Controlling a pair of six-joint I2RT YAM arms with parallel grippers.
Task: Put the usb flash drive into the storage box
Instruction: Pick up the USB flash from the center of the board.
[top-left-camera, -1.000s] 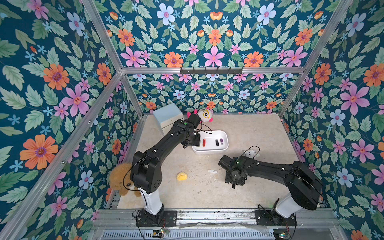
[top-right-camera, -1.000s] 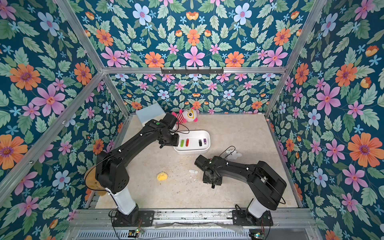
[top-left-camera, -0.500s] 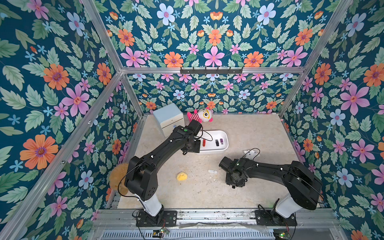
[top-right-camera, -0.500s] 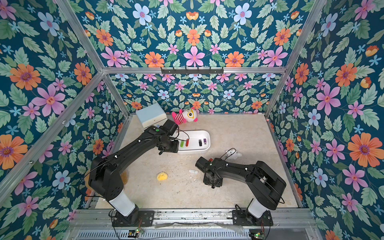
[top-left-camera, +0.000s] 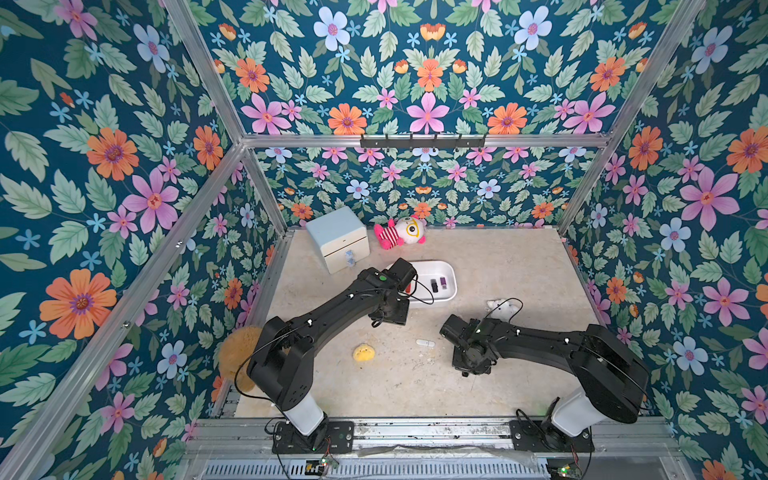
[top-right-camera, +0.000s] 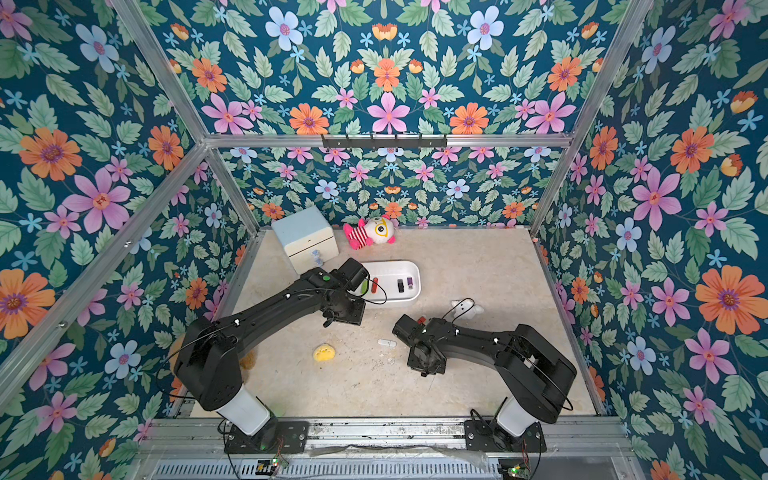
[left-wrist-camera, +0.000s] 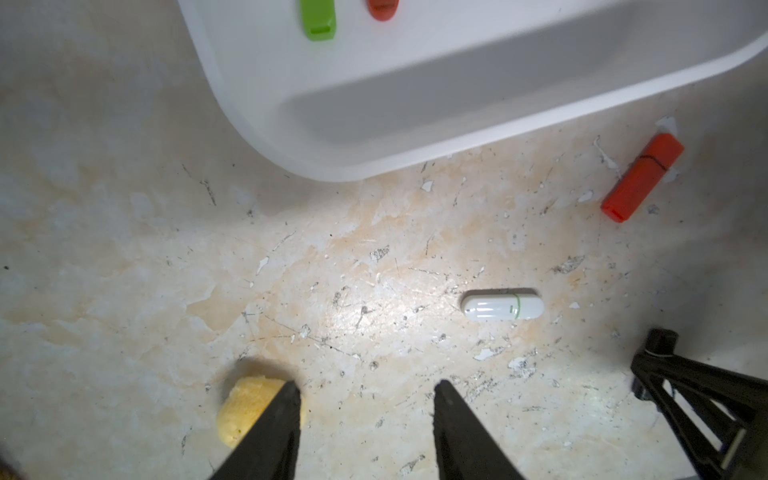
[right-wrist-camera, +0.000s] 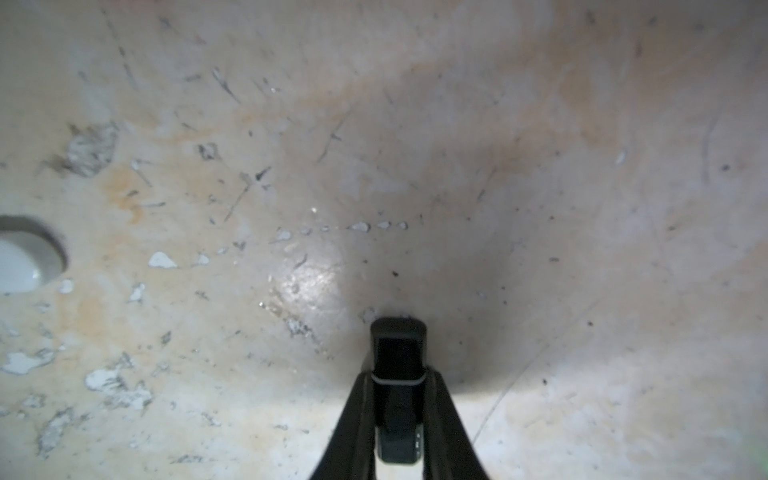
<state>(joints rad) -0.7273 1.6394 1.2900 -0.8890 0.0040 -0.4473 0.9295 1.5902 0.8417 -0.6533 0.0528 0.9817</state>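
Scuffed tabletop (right-wrist-camera: 582, 166), right tool (right-wrist-camera: 398, 374) half-hiding black flash drive (right-wrist-camera: 398, 345)

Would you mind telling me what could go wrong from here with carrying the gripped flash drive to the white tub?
The right gripper pinches the small black rectangular flash drive with one end poking past its fingertips; it might twist or slip in transit. The left gripper hangs open beside the near corner of the shallow white plastic storage box, so the arms may collide on approach.
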